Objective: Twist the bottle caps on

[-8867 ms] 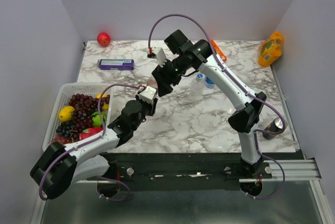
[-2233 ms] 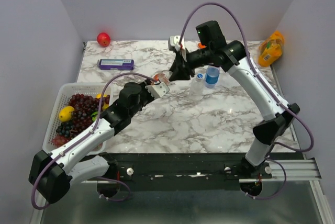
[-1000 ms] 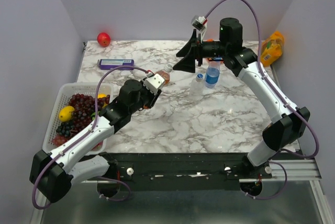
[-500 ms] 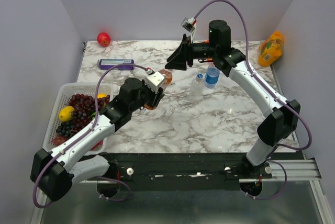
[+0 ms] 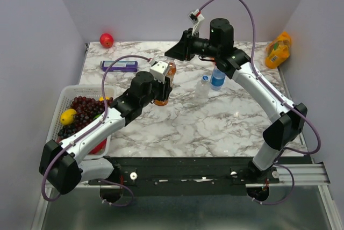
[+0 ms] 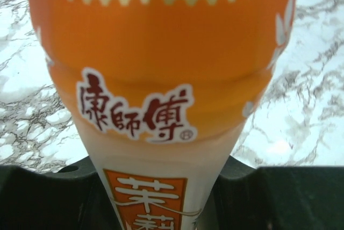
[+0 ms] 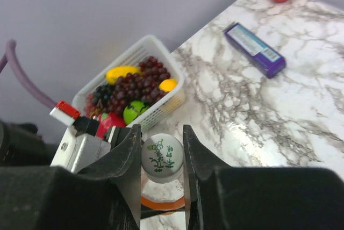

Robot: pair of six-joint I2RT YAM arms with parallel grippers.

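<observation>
Evidently a later cap is only being started. The right gripper [image 5: 175,52] is clenched on a small whitish round plastic cap [image 7: 163,158] with green print. The cap sits on the mouth of the clear plastic bottle of orange liquid [image 6: 161,52], which the left gripper [image 5: 161,91] grasps by its body over the marbled counter [image 5: 215,122]. How far it is threaded I cannot tell. The blue-labelled bottle [image 5: 217,78] and the all-clear bottle [image 5: 202,86] stand nearby; a blue cap shows on the all-clear one, probably already done, but the top of the blue-labelled one I cannot judge. A white plastic basket [image 5: 69,89] holds dark grapes [image 5: 83,109], a lemon [image 5: 68,116] and other fruit.
</observation>
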